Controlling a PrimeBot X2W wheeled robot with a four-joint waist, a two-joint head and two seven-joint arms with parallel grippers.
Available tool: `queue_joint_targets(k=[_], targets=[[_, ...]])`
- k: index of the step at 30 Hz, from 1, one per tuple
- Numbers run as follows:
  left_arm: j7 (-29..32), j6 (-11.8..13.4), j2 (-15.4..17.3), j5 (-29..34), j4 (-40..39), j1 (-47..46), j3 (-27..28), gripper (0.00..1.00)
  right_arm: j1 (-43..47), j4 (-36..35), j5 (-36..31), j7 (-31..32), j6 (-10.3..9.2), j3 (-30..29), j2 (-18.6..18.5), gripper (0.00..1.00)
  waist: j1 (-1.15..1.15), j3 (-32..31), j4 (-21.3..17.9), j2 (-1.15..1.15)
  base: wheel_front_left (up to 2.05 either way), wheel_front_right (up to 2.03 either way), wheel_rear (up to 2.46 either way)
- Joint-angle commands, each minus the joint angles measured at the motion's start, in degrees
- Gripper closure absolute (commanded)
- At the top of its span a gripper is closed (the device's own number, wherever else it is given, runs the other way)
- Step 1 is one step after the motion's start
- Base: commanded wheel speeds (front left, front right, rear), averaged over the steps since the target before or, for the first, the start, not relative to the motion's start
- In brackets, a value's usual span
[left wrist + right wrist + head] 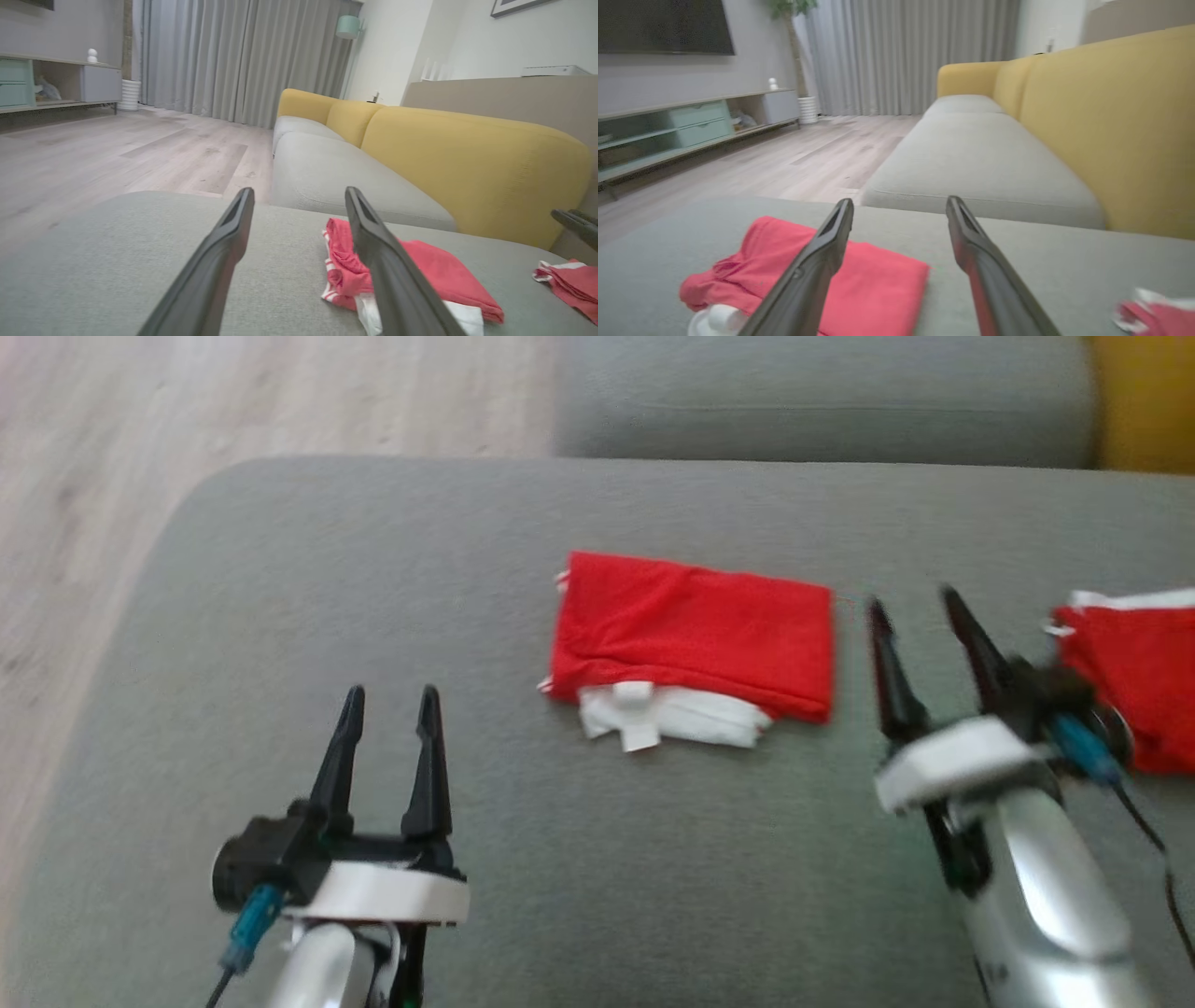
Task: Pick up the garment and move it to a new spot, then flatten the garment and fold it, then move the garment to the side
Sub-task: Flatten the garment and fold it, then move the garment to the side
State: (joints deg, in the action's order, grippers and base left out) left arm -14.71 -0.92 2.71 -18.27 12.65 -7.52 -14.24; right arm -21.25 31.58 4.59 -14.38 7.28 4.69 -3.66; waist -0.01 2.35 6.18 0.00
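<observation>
One red garment (691,630) lies folded in a neat block on the grey seat (280,616). A white part (667,714) pokes out from under its near edge. It looks flat and folded, so I think the picking up, the smoothing and the folding are done. What seems left is the last bit, which is moving it off to the side. It sits in the middle of the seat, and nothing is holding it.

The garment lies between the two sets of jaws. It is ahead of the left gripper (392,693) and off to the right of its jaws, well apart from them. It is just left of the right gripper (913,599), near its jaws but not touching. Both sets of jaws are wide open and hold nothing.

A second red cloth (1134,681) lies on the far side of the right gripper, just right of its jaws. Past the seat stands a sofa with a yellow back (467,154).
</observation>
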Motion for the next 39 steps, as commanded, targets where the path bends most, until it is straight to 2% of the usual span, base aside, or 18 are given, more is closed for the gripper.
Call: queue_joint_targets(k=[1, 8, 15, 32, 39], targets=[[-0.29, 0.68, 0.17, 0.37, -1.93, -0.79, 2.83, 0.00, 1.26, -4.57, -1.21, -0.61, 0.21, -0.01, 0.79, 0.00, 0.01, -1.20, -3.38, 0.00, 0.00, 0.00, 0.00], [-0.29, 1.05, 0.17, 2.20, -1.69, 1.94, 4.92, 0.00, 9.93, -10.97, -0.81, -0.62, 0.21, -1.14, 0.79, 0.00, 0.01, -2.18, -6.18, 0.00, 0.00, 0.00, 0.00], [-0.29, 1.03, 0.17, 2.46, -2.04, 4.23, 6.17, 0.00, 15.08, -14.25, 1.77, -0.62, 0.21, -0.97, 0.79, 0.00, 0.01, -2.55, -6.97, 0.00, 0.00, 0.00, 0.00], [-0.29, 0.60, 0.17, 2.61, -2.18, 3.77, 5.12, 0.00, 14.46, -13.14, 2.25, -0.62, 0.21, -0.93, 0.79, 0.00, 0.01, -1.43, -5.27, 0.00, 0.00, 0.00, 0.00], [-0.29, 0.18, 0.17, 2.43, -2.26, 1.24, 3.70, 0.00, 7.24, -9.71, -0.89, 2.32, 0.21, -1.64, 0.79, 0.00, 0.01, 2.71, -2.28, 0.00, 0.00, 0.00, 0.00]])
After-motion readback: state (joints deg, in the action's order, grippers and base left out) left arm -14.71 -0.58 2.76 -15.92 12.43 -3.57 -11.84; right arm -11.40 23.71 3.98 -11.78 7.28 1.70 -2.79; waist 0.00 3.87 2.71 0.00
